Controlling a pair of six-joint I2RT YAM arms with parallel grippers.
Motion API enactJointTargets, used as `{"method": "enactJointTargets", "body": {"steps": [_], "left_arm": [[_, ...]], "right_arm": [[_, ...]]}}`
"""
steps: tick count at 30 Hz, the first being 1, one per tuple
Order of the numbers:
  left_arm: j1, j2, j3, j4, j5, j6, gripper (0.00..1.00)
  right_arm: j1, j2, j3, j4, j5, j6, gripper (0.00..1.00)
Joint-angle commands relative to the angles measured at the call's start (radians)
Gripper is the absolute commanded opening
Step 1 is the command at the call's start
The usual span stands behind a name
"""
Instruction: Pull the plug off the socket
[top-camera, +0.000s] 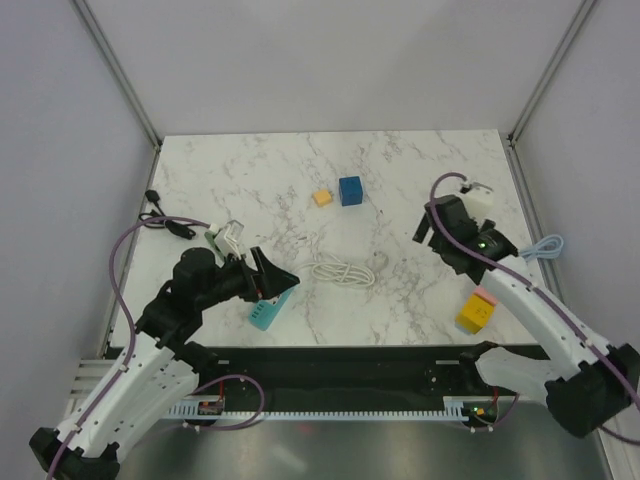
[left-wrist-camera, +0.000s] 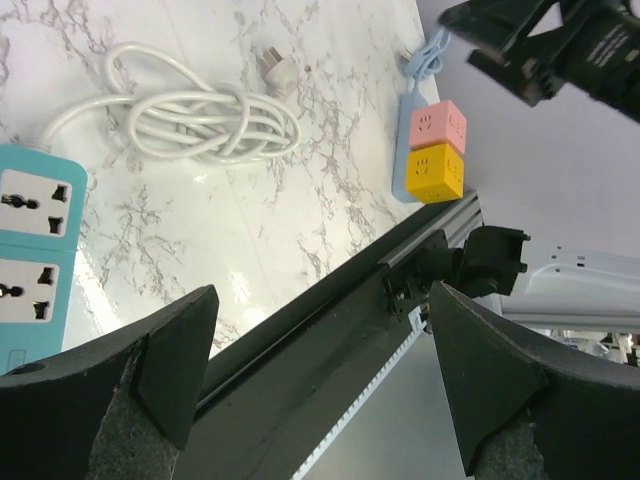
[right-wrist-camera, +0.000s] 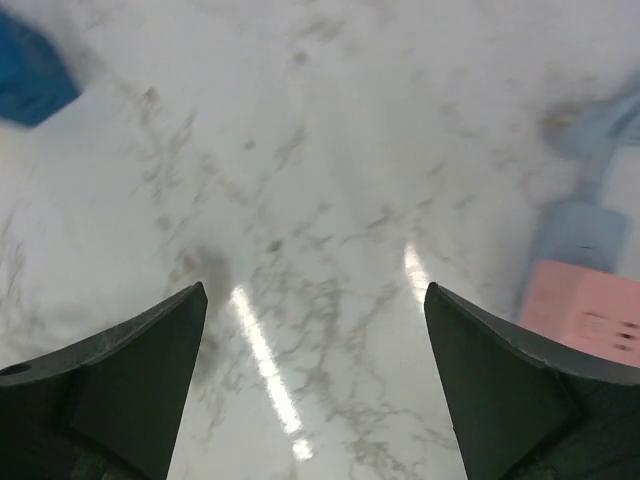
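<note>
Hovering over the teal power strip (top-camera: 271, 311), my left gripper (top-camera: 272, 277) gapes empty; the strip's long axis runs near-left to far-right. The white plug (top-camera: 381, 262) lies free mid-table beside its coiled cable (top-camera: 340, 270), probably pointing away from me. My right gripper (top-camera: 430, 230) is also spread open and empty.

Teal power strip (left-wrist-camera: 35, 250) and blurred pink socket cube (right-wrist-camera: 585, 310) run off their views' edges.

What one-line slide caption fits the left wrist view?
Open left fingers frame a teal power strip, a coiled white cable with its plug loose, and pink and yellow cube sockets.
</note>
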Motion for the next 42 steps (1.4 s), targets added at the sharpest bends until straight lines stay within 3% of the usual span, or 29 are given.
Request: {"method": "enactJointTargets", "body": {"steps": [1,5,11,19,26,34,36,38,42], "left_arm": [[-0.002,-0.002,0.021,0.012,0.077,0.025,0.93],[-0.004,-0.016,0.011,0.018,0.094,0.031,0.93],[-0.002,-0.031,-0.012,0.018,0.118,0.033,0.93],[-0.002,-0.016,-0.015,0.040,0.129,0.036,0.93],[-0.002,0.030,-0.012,0.070,0.157,0.030,0.93],[-0.002,0.070,-0.016,0.126,0.227,0.016,0.92],[-0.002,0.076,-0.022,0.141,0.244,0.010,0.92],[-0.002,0.079,-0.032,0.153,0.255,0.007,0.91],[-0.002,0.085,-0.035,0.173,0.267,0.000,0.91]], "right_arm": [[-0.160,-0.121,-0.024,-0.203,0.110,-0.022,0.98],[-0.452,-0.132,-0.039,-0.214,0.026,-0.105,0.98],[-0.628,-0.101,-0.078,-0.202,-0.045,-0.166,0.98],[-0.660,-0.017,-0.141,-0.152,-0.201,-0.128,0.98],[-0.660,-0.017,-0.197,-0.119,-0.215,-0.097,0.98],[-0.659,-0.025,-0.231,-0.071,-0.235,-0.101,0.83],[-0.657,-0.025,-0.234,-0.066,-0.238,-0.104,0.75],[-0.659,-0.025,-0.236,-0.062,-0.240,-0.104,0.74],[-0.659,-0.028,-0.240,-0.057,-0.264,-0.113,0.57]]}}
